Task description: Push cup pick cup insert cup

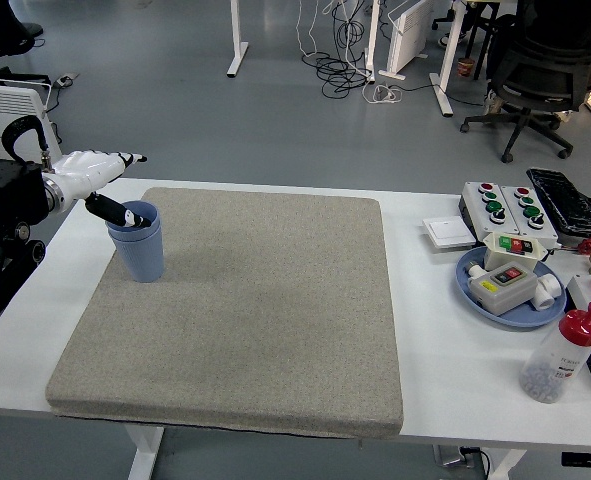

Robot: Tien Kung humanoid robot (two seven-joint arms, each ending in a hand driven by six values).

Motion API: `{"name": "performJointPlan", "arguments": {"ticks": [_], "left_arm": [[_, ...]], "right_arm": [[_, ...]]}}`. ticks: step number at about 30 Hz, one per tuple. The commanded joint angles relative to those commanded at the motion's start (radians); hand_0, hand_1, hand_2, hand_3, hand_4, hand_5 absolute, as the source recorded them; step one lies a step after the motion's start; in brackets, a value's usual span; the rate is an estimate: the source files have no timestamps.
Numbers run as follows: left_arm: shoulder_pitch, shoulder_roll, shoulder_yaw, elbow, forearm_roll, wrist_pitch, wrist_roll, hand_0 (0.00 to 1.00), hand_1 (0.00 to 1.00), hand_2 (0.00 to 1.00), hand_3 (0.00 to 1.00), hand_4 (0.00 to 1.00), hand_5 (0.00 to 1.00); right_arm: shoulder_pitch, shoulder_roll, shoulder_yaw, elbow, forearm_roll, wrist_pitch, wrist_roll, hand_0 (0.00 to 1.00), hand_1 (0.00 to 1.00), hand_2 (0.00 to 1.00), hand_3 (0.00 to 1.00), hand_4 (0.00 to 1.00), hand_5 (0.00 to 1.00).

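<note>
From the head view, my left robot hand point(103, 172) reaches in from the left edge, white with black fingertips, and hangs just above and behind the blue cups. Its fingers are spread and released, grasping nothing: the long fingers point right over the back of the desk, and the thumb point(110, 209) angles down to the rim of the top cup, touching or nearly touching it; I cannot tell which.

The top cup point(135, 218) sits nested deep inside the bottom cup point(140, 257), only its rim band showing above the other's rim. The pair stands upright on the far left corner of the grey mat point(245, 310), which covers most of the white desk point(455, 350).

My right robot hand is out of sight.

Well apart on the right side of the desk, off the mat, lies a blue plate point(475, 291) carrying small plastic containers with coloured labels. Behind it stands a larger grey button box point(500, 205) beside a black tray point(565, 202), and a white wall switch point(447, 233) lies flat to the left of them. Near the front right edge stands a clear bottle with a red cap point(563, 355).
</note>
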Motion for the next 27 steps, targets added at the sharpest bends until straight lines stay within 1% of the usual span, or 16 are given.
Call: {"name": "performJointPlan", "arguments": {"ticks": [2,4,5,7,10,11,12,14,16,17,20,22,23,24,26,27], "left_arm": [[0.021,0.005,-0.023,-0.026,-0.049,0.049,0.005,0.908,0.934,0.998,0.998,0.936,0.629],[0.051,0.007,-0.074,-0.061,-0.084,0.090,0.007,0.908,0.934,0.998,0.998,0.936,0.629],[0.063,0.008,-0.090,-0.074,-0.096,0.103,0.009,0.714,0.750,0.808,0.828,0.732,0.718],[0.110,0.006,-0.162,-0.128,-0.147,0.146,0.015,0.714,0.750,0.808,0.828,0.732,0.718],[0.198,-0.005,-0.279,-0.222,-0.247,0.241,0.027,0.714,0.750,0.808,0.828,0.732,0.718],[0.230,-0.010,-0.320,-0.254,-0.288,0.274,0.031,0.614,0.647,0.658,0.692,0.658,0.757],[0.251,-0.014,-0.353,-0.275,-0.320,0.295,0.035,0.614,0.647,0.658,0.692,0.658,0.757],[0.316,-0.026,-0.421,-0.341,-0.404,0.355,0.043,0.614,0.647,0.658,0.692,0.658,0.757],[0.372,-0.037,-0.469,-0.396,-0.489,0.392,0.040,0.614,0.647,0.658,0.692,0.658,0.757],[0.404,-0.044,-0.495,-0.428,-0.528,0.399,0.032,0.651,0.691,0.681,0.700,0.640,0.792],[0.515,-0.070,-0.568,-0.532,-0.651,0.390,0.009,0.651,0.691,0.681,0.700,0.640,0.792],[0.583,-0.092,-0.617,-0.591,-0.742,0.373,0.008,0.651,0.691,0.681,0.700,0.640,0.792],[0.620,-0.113,-0.652,-0.625,-0.781,0.356,0.012,0.723,0.757,0.746,0.716,0.600,0.998],[0.660,-0.123,-0.681,-0.650,-0.827,0.349,0.013,0.723,0.757,0.746,0.716,0.600,0.998],[0.730,-0.152,-0.733,-0.693,-0.905,0.326,0.016,0.723,0.757,0.746,0.716,0.600,0.998],[0.774,-0.182,-0.770,-0.722,-0.950,0.309,0.011,0.723,0.757,0.746,0.716,0.600,0.998]], "right_arm": [[0.000,0.000,-0.001,0.000,0.002,0.000,0.001,0.739,0.662,0.657,0.559,0.077,0.474],[-0.001,0.000,-0.001,0.000,0.002,0.000,0.001,0.739,0.662,0.657,0.559,0.077,0.474],[-0.002,0.000,-0.002,0.000,0.004,0.000,0.002,0.740,0.663,0.657,0.559,0.076,0.473],[-0.004,0.001,-0.004,-0.001,0.007,0.001,0.003,0.740,0.663,0.657,0.559,0.076,0.473],[-0.007,0.001,-0.005,-0.002,0.009,0.001,0.005,0.740,0.663,0.657,0.559,0.076,0.473],[-0.008,0.001,-0.005,-0.002,0.009,0.001,0.005,0.739,0.662,0.657,0.559,0.076,0.472],[-0.008,0.001,-0.005,-0.002,0.008,0.001,0.005,0.739,0.662,0.657,0.559,0.076,0.472],[-0.009,0.001,-0.004,-0.003,0.005,0.001,0.005,0.739,0.662,0.657,0.559,0.076,0.472],[-0.009,0.000,-0.003,-0.003,0.003,0.001,0.005,0.739,0.662,0.657,0.559,0.076,0.472],[-0.010,0.000,-0.004,-0.003,0.002,0.001,0.005,0.739,0.662,0.656,0.559,0.076,0.473],[-0.011,0.000,-0.006,-0.004,0.006,0.001,0.007,0.739,0.662,0.656,0.559,0.076,0.473],[-0.012,0.000,-0.006,-0.005,0.005,0.000,0.009,0.739,0.662,0.656,0.559,0.076,0.473],[-0.012,0.000,-0.003,-0.005,-0.002,0.000,0.007,0.739,0.662,0.654,0.559,0.076,0.471],[-0.013,0.000,-0.002,-0.006,-0.004,0.000,0.007,0.739,0.662,0.654,0.559,0.076,0.471],[-0.014,0.000,-0.003,-0.006,-0.002,0.000,0.008,0.739,0.662,0.654,0.559,0.076,0.471],[-0.015,-0.001,-0.003,-0.006,-0.003,0.000,0.008,0.739,0.662,0.654,0.559,0.076,0.471]]}}
